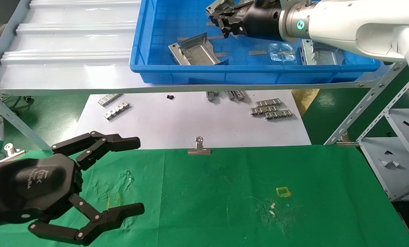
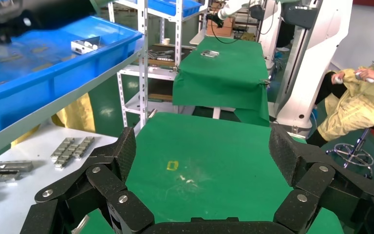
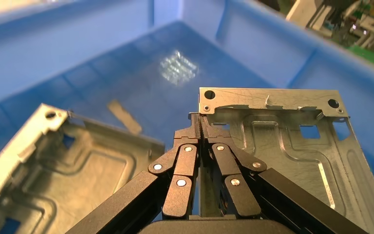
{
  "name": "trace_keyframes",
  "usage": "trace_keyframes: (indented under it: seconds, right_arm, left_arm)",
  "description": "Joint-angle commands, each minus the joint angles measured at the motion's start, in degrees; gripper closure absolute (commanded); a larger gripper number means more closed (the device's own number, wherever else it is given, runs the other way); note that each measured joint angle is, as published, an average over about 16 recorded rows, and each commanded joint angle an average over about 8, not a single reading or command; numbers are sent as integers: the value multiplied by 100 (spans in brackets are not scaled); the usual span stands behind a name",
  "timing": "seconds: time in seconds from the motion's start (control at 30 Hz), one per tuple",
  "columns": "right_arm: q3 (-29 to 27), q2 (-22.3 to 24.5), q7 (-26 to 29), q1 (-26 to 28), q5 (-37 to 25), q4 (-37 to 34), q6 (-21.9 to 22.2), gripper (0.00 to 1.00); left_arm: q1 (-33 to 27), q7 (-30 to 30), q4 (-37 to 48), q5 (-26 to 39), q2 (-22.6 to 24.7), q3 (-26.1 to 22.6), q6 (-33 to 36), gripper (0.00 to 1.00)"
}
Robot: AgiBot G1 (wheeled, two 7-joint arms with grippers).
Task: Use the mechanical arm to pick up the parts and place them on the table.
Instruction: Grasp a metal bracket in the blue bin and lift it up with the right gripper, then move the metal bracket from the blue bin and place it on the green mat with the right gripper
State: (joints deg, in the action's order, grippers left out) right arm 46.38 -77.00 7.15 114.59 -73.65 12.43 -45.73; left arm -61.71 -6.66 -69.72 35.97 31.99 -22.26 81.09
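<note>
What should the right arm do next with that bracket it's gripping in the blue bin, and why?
Probably lift it straight up. The right gripper is shut on a bracket edge, still over the blue bin, and must clear its wall before reaching the green table.

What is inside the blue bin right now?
In the blue bin: one bracket lying loose, another partly under the right arm, a third pinched by the right gripper, plus thin strips. The arm hides the bin's far right corner.

parts (image 1: 195, 51) in bin (image 1: 149, 65) | bin on shelf (image 1: 70, 55) | shelf behind table (image 1: 225, 192)
</note>
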Motion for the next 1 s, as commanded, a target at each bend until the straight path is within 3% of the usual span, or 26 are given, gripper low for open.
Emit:
trace_keyframes:
  seconds: [0.03, 0.17, 0.47, 0.6, 0.77, 1.0]
  right_arm:
    - [-13, 4, -59, 70, 86, -13, -22, 100]
    - [-58, 193, -363, 300, 218, -88, -702, 100]
    - [-1, 974, -1040, 755, 302, -130, -3323, 100]
    - [137, 1257, -1223, 926, 198, -71, -4199, 100]
    - [437, 1660, -1253, 915, 278, 526, -4631, 100]
    - [1219, 2691, -653, 526, 1193, 2436, -4639, 100]
  left_arm:
    - [0, 0, 0, 0, 0, 0, 0, 0]
    - [0, 0, 0, 0, 0, 0, 0, 0]
    - [0, 0, 0, 0, 0, 0, 0, 0]
    - [0, 0, 0, 0, 0, 0, 0, 0]
    - [0, 0, 0, 0, 0, 0, 0, 0]
    - [0, 0, 0, 0, 0, 0, 0, 0]
